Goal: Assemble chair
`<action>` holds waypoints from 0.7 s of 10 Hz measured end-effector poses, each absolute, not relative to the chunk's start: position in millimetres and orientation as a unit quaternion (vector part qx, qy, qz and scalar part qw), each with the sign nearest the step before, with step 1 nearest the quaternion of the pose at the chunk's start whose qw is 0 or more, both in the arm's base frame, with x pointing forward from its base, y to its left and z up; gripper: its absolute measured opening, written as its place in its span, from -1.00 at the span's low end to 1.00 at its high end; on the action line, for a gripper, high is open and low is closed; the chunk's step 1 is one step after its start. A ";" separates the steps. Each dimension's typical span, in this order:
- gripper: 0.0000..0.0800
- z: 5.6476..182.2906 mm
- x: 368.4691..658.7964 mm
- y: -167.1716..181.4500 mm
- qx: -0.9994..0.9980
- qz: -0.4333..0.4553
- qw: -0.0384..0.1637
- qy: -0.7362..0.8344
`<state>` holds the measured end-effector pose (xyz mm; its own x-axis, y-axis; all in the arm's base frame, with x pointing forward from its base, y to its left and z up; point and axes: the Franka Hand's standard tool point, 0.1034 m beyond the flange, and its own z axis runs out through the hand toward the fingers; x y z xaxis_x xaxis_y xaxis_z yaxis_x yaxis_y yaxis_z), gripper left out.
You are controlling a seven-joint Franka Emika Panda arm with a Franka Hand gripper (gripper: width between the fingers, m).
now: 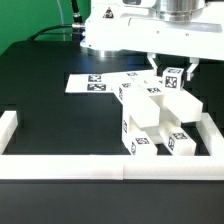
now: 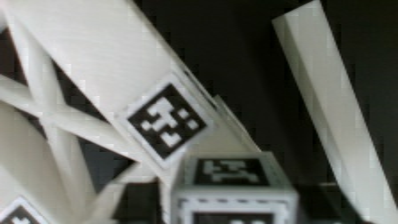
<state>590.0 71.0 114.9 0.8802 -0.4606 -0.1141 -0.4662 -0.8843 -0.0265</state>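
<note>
In the exterior view, the chair [image 1: 152,118] lies as a huddle of white tagged pieces on the black surface [image 1: 45,115], toward the exterior view's right, between the marker board [image 1: 98,82] and the white border rail [image 1: 60,166]. The end effector [image 1: 172,72] hangs at the huddle's far edge; its fingers are partly apart. In the wrist view, tagged chair pieces fill the picture, blurred.

Exterior: light was bright, even; white chair [image 1: 150,115] looked nearly washed out against dark worktop [image 1: 50,100] | Wrist: close parts were blurred, edges soft, contrast harsh.
</note>
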 end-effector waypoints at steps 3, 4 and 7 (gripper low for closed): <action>-0.29 114.7 589.9 72.0 -0.938 0.056 0.023 0.342; -0.29 114.8 589.9 72.4 -0.926 0.056 0.021 0.372; -0.29 114.8 589.9 72.9 -0.889 0.058 0.016 0.453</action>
